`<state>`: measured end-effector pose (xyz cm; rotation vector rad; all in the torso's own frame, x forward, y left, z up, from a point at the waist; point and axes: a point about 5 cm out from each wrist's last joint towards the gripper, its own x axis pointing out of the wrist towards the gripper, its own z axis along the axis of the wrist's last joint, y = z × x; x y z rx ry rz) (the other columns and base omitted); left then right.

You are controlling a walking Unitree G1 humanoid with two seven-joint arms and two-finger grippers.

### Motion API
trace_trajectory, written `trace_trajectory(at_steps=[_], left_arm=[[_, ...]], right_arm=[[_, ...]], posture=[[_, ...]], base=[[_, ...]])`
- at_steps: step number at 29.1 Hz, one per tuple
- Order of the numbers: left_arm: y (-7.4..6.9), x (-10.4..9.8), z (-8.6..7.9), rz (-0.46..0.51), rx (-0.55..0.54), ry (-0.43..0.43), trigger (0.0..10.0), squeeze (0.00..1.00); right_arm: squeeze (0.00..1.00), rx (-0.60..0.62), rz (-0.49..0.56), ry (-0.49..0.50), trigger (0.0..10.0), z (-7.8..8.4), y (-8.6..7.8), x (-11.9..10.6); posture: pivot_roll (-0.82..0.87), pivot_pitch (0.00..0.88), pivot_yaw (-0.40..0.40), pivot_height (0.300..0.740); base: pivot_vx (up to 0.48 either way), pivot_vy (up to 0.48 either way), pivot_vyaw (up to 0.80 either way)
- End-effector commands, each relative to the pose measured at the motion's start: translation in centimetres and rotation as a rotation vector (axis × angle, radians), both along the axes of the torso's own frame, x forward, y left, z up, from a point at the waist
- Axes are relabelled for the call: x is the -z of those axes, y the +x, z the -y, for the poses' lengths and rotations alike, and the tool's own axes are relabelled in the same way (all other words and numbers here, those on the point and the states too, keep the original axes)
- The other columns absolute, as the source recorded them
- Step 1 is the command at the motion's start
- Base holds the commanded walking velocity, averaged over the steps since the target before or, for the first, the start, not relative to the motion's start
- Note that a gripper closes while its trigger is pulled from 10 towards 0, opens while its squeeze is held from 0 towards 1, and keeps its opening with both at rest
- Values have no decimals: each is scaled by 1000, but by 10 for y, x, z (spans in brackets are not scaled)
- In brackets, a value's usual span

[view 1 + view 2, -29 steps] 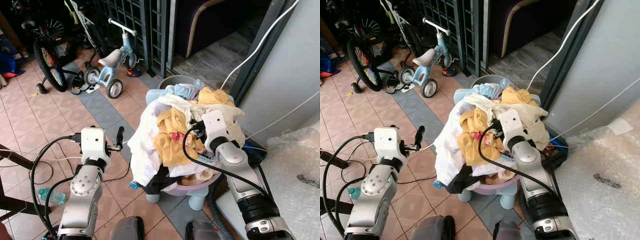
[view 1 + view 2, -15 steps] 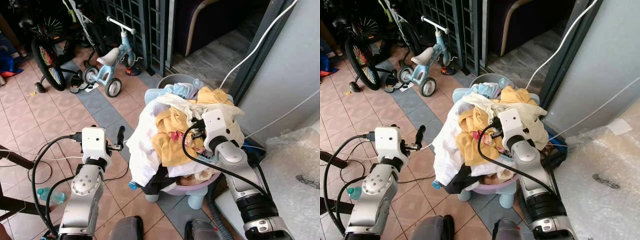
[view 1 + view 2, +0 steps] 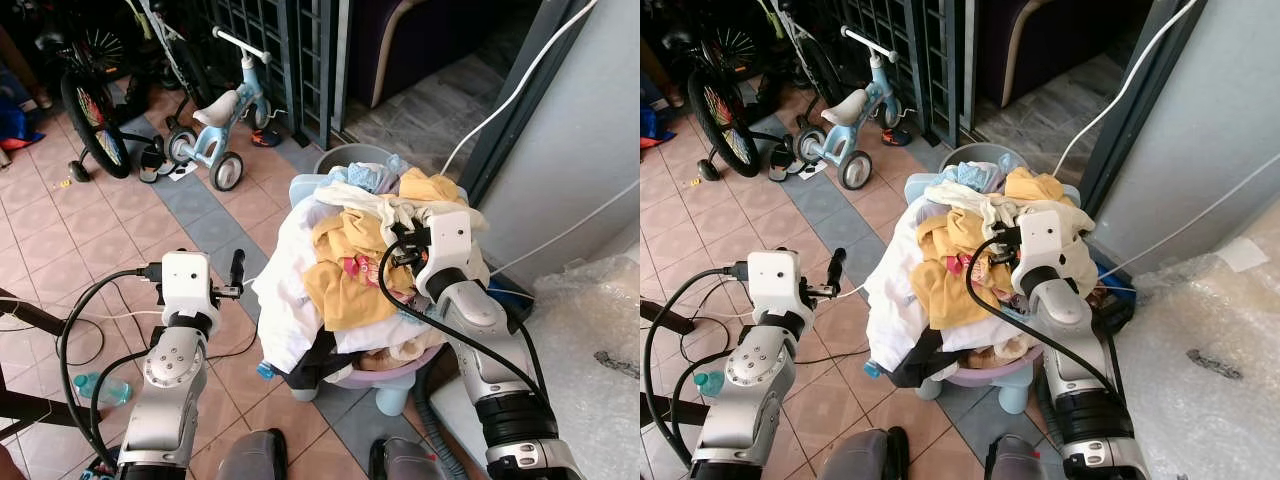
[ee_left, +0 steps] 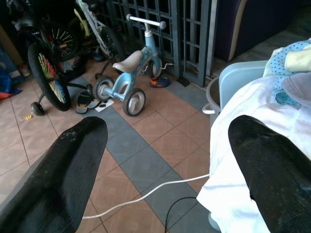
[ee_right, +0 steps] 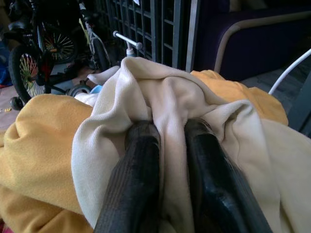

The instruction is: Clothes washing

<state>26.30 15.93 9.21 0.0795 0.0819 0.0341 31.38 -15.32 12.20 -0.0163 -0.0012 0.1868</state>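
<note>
Heaped laundry pile (image 3: 345,265) of white, yellow and blue garments, overflowing a pale lilac plastic basin (image 3: 400,365) on a light-blue stool. Right gripper (image 5: 167,145) at the pile's top, pinching a fold of cream knitted cloth (image 5: 170,97); lift straight up. Left gripper (image 4: 167,160) splayed, empty, beside the pile's white edge.

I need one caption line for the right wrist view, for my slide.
Right gripper pinches a fold of cream cloth atop yellow laundry.
</note>
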Motion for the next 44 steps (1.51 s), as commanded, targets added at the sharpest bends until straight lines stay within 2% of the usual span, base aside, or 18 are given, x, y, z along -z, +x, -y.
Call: trace_trajectory(at_steps=[1, 5, 9, 10, 11, 12, 16, 18, 19, 21, 22, 24, 27, 31, 36, 41, 44], left_arm=[[0, 3, -4, -14, -22, 16, 10000, 0], [0, 3, -4, -9, -13, 18, 10000, 0], [1, 3, -2, -16, -3, 18, 10000, 0], [2, 4, -1, -16, 0, 19, 10000, 0], [2, 3, -1, -16, 1, 21, 10000, 0], [2, 3, 0, -14, 2, 23, 10000, 0], [2, 3, -1, -13, -4, 23, 10000, 0], [2, 4, -1, -14, -1, 22, 10000, 0], [2, 4, 0, -17, 6, 20, 10000, 0], [2, 5, 2, -17, 11, 19, 10000, 0], [2, 5, 3, -15, 12, 17, 10000, 0], [2, 4, 3, -14, 8, 12, 10000, 0], [1, 5, 2, -17, 0, 5, 10000, 0], [2, 5, 3, -19, 13, -5, 10000, 0], [2, 6, 3, -28, 20, -9, 10000, 0], [2, 7, 4, -34, 23, -10, 10000, 0], [2, 7, 4, -35, 24, -10, 10000, 0]], right_arm=[[0, 38, 87, 30, 0, 7, 0, -18], [0, 41, 134, 57, 0, 7, 0, -32], [0, -48, 95, 51, 0, -5, -6, -23], [0, -61, 74, 58, 1529, -8, -8, -19], [0, -69, 61, 74, 1373, -11, -10, -16], [0, -83, 59, 115, 0, -16, -12, -17], [0, -133, 95, 236, 0, -30, -14, -36], [0, -216, 115, 238, 0, -43, -16, -48], [0, -237, 94, 195, 10000, -48, -17, -44], [0, -238, 41, 154, 10000, -49, -18, -31], [1000, -225, -9, 126, 10000, -47, -20, -19], [1000, -191, -51, 122, 10000, -43, -23, -12], [1000, -194, -77, 32, 10000, -42, -29, -3], [1000, -196, -36, 16, 10000, -39, -31, -8], [1000, -179, 102, -9, 10000, -30, -30, -31], [1000, -132, 138, 3, 10000, -20, -27, -39], [1000, -122, 122, -23, 10000, -18, -25, -36]], posture=[[1, 124, 38, 740], [-3, 121, 38, 740], [-7, 119, 40, 740], [-5, 118, 39, 740], [-5, 118, 39, 740], [0, 117, 39, 740], [0, 114, 38, 740], [-2, 116, 37, 740], [-7, 111, 35, 740], [-3, 109, 30, 740], [0, 111, 28, 740], [0, 114, 26, 740], [-2, 119, 24, 740], [-9, 126, 26, 740], [-18, 129, 30, 740], [-20, 131, 31, 740], [-18, 131, 31, 740]], base=[[0, 0, 0], [0, 0, 0], [0, 0, 0], [0, 0, 0], [0, 0, 0], [0, 0, 0], [0, 0, 0], [0, 0, 0], [0, 0, 0], [0, 0, 0], [0, 0, 0], [0, 0, 0], [0, 0, 0], [0, 0, 0], [0, 0, 0], [0, 0, 0], [0, 0, 0]])
